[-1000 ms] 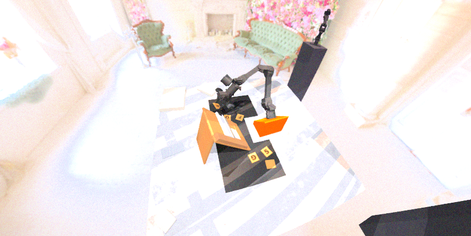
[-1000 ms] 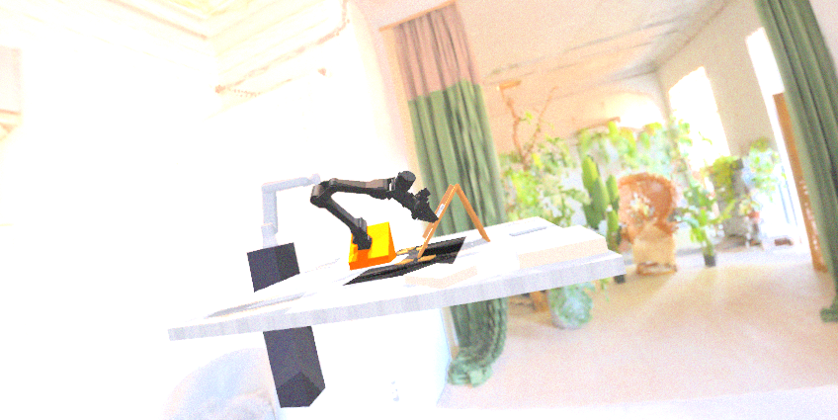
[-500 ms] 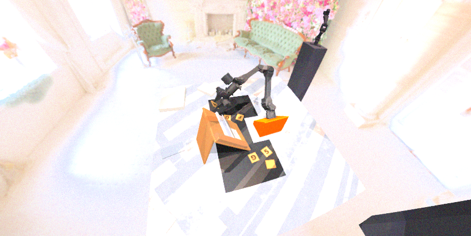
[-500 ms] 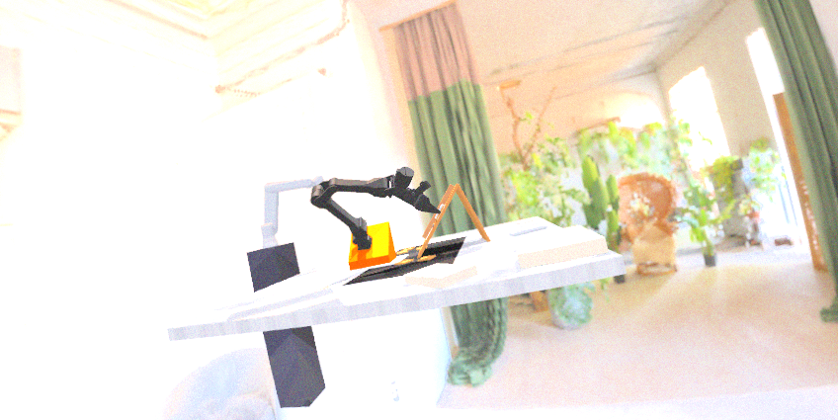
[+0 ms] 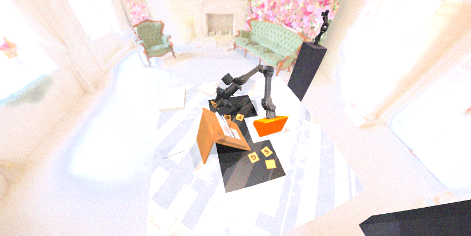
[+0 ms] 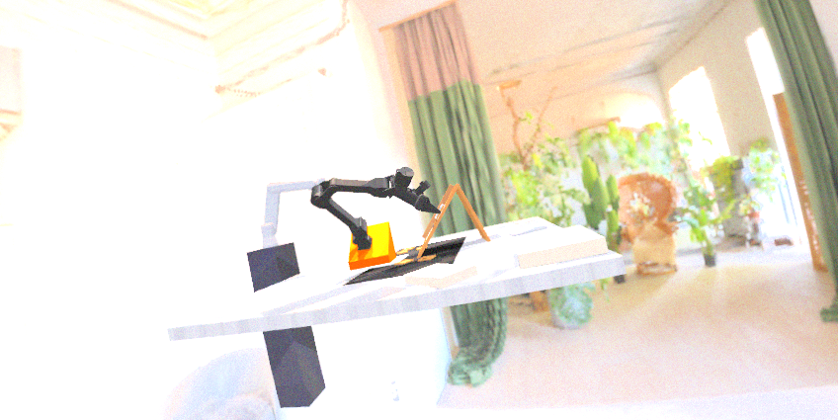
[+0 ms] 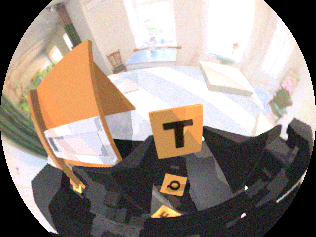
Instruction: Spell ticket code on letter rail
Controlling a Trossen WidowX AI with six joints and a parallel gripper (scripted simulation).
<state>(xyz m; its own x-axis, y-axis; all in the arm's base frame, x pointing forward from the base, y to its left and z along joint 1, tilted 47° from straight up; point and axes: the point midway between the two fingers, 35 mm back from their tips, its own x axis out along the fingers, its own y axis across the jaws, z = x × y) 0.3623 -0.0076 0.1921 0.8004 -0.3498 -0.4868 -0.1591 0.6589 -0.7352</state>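
One tile, the T (image 5: 214,104) (image 7: 176,131), is pinched between the fingers of the gripper (image 5: 215,102) (image 6: 437,210) (image 7: 178,134), held just off the near-fireplace end of the board (image 5: 205,135) (image 6: 472,214) (image 7: 72,101). It looks apart from the board, so I'd say it must travel sideways, squared to the board's slope; which end is open I can't tell.

A "T" marks the letter tile (image 5: 214,104) (image 7: 176,131) between the gripper's fingers, while other tiles on the black mat (image 5: 235,181) (image 6: 404,267) read "5" (image 5: 266,151) and "Q" (image 5: 227,117) (image 7: 174,185).
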